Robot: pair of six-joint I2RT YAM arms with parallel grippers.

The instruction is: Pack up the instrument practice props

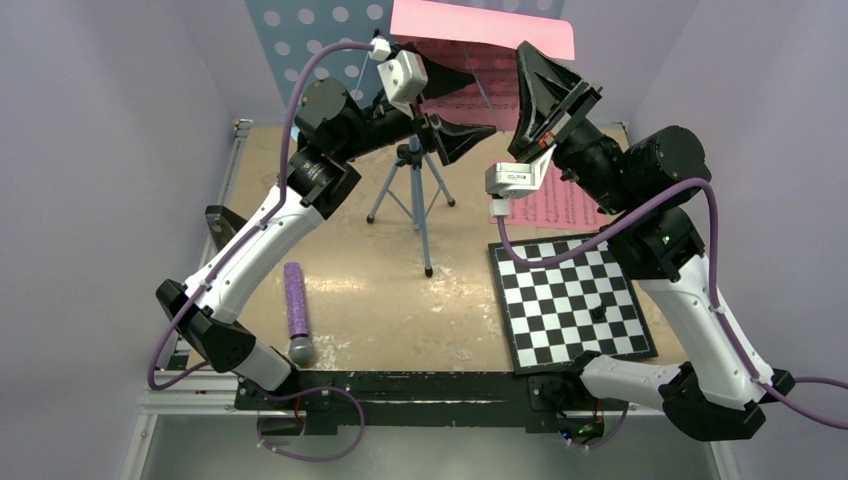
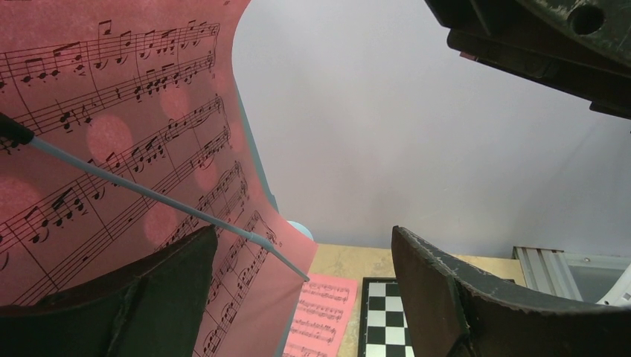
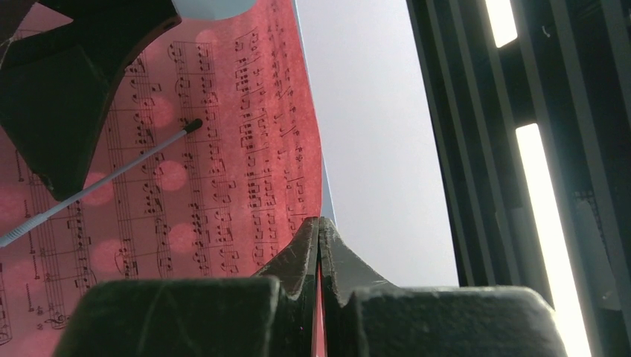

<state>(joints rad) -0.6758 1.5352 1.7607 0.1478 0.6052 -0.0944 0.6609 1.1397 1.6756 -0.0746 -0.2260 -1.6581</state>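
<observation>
The light-blue perforated music stand stands upright on its tripod legs at the far middle of the surface. A pink sheet-music page leans on the stand's desk, and a thin pale-blue retaining arm with a black tip lies across its printed face.

The right gripper is raised to the page's right edge. Its jaws are clenched, with the pink paper pinched between them. The left gripper hangs in front of the same page, lower and further left, with its jaws spread wide and nothing between them. One of its fingers sits close to the lower part of the page, though the wrist view is too tight to tell whether it touches.

A second pink page lies flat on the surface to the right of the stand. Just beyond its near edge lies the black-and-white checkered board, at the near right. A small dark object sits on the board, too small to identify. A purple microphone lies on the near left of the surface, well apart from the stand.
</observation>
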